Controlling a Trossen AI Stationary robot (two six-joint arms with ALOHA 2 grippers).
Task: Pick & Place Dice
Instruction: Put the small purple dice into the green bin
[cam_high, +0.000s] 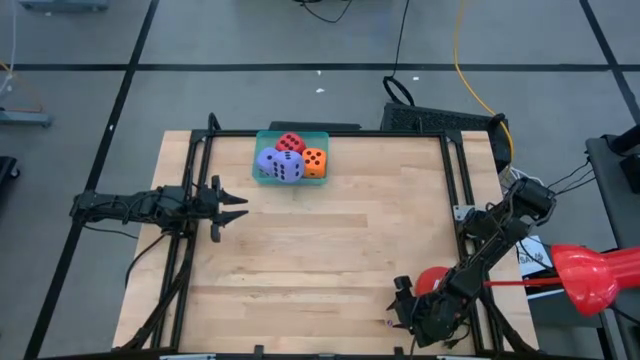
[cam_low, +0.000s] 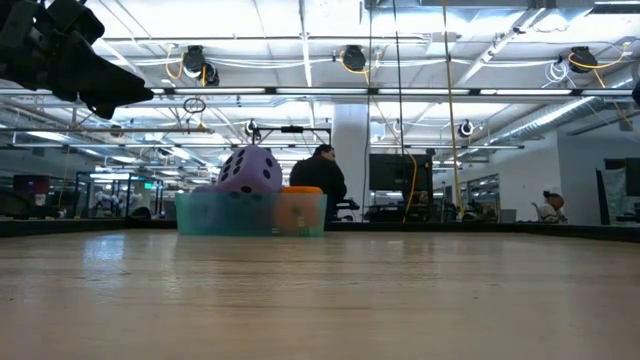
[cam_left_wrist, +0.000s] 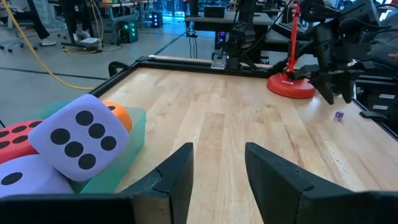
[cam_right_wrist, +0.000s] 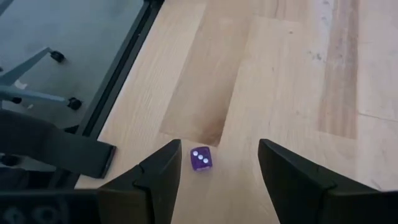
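Arms first: my right gripper (cam_right_wrist: 216, 171) hangs low over the near right corner of the table (cam_high: 330, 250), fingers spread wide, with one tiny purple die (cam_right_wrist: 200, 159) lying on the wood between them, not touched. My left gripper (cam_high: 238, 207) waits open at the left side, near the teal tray (cam_high: 262, 178). Four big soft dice sit heaped in that far tray: one red die (cam_high: 291, 142), one orange die (cam_high: 314, 161), two purple-blue dice (cam_high: 281, 164).
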